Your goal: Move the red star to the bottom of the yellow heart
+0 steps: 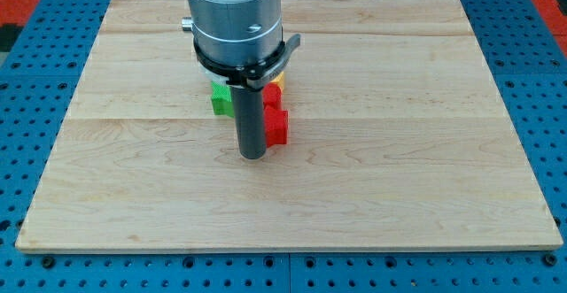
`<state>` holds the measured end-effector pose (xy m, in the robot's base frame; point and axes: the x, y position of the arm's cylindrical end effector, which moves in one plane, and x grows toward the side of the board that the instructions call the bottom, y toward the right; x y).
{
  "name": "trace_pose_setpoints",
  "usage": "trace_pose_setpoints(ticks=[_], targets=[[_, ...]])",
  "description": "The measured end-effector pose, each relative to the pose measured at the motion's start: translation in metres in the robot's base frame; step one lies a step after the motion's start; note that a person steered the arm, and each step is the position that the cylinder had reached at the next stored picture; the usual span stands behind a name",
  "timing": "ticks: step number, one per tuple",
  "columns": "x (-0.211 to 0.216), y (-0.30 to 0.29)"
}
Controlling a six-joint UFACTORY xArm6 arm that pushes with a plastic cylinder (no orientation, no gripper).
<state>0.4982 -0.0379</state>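
The red star lies near the board's middle, partly hidden behind my rod. Just above it a sliver of the yellow heart shows under the arm's grey body, mostly hidden. My tip rests on the board just left of and slightly below the red star, close to or touching it. A green block sits to the left of the rod, its shape partly hidden.
The wooden board lies on a blue perforated table. The arm's grey cylindrical body covers the top middle of the board and may hide other blocks.
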Motion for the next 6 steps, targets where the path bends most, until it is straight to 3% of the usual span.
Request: trace_pose_setpoints(ticks=[2, 4, 6], targets=[[0.002, 0.048], [-0.026, -0.008], [-0.050, -0.027]])
